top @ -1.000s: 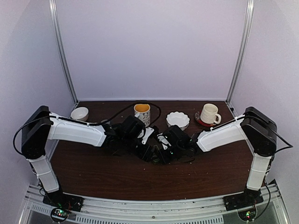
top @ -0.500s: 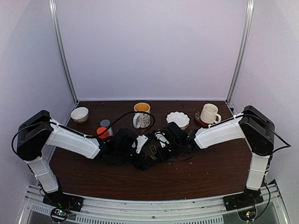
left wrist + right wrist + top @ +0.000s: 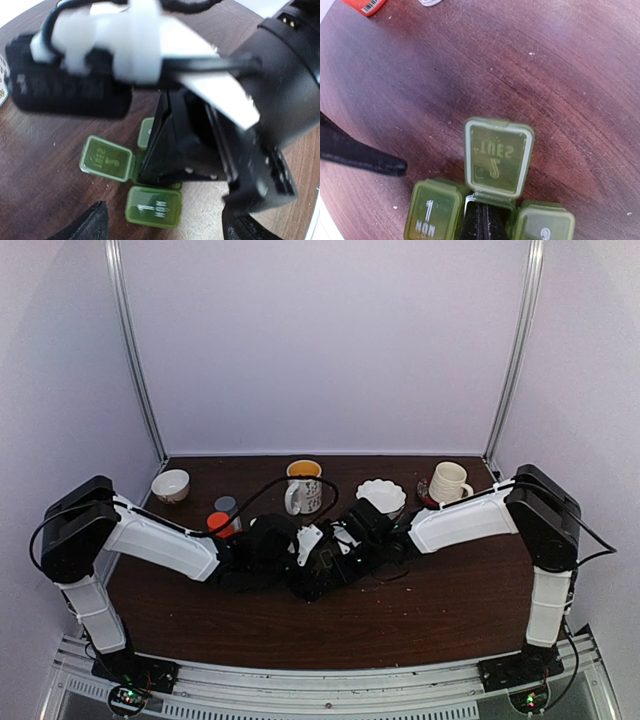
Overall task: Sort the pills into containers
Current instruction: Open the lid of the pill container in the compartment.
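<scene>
So the box [image 3: 434, 212] sits mid-table, TUES lid [image 3: 497, 155] open, right claw [image 3: 482, 222] pressed together (pill inside? can't tell) poking into it. The left claw [image 3: 167, 224] is spread, not bracing, so the box could skid or tip.

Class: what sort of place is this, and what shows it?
Probably a robotics test booth, not a home: plain walls and metal posts enclose the table, a left arm and right arm stand on a rail at its near edge, and a green pill box and mug are props.
</scene>
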Available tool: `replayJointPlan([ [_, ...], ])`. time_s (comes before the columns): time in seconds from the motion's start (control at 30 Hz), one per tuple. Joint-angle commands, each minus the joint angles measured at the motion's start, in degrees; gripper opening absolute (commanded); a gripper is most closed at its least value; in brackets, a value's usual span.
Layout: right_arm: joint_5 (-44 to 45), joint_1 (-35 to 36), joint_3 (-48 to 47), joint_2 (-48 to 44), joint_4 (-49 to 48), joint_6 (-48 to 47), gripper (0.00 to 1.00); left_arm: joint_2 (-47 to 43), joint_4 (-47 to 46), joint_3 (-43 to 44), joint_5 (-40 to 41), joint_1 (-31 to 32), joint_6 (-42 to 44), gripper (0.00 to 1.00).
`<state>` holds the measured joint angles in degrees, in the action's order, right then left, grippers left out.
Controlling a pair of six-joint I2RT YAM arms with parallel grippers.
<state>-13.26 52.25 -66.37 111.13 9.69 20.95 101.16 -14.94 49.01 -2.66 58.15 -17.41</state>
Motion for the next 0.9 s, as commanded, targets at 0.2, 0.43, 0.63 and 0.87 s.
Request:
replayJointPlan([
  [0.2,0.0,-0.3,-2.7,2.1,3.2,-0.5,0.00,2.7,1.8,2.5,1.8,0.3,3.8,0.74],
  [0.43,-0.4,-0.3,-3.2,2.4,3.5,-0.5,0.00,3.6,2.1,2.7,1.8,0.2,4.4,0.76],
  [0.63,-0.6,-0.3,-3.7,2.8,4.2,-0.8,0.00,5.4,1.6,3.5,4.0,0.3,4.3,0.72],
  [0.87,-1.0,-0.3,-3.6,3.0,4.4,-1.2,0.00,5.6,1.3,3.7,6.3,0.2,4.0,0.67],
])
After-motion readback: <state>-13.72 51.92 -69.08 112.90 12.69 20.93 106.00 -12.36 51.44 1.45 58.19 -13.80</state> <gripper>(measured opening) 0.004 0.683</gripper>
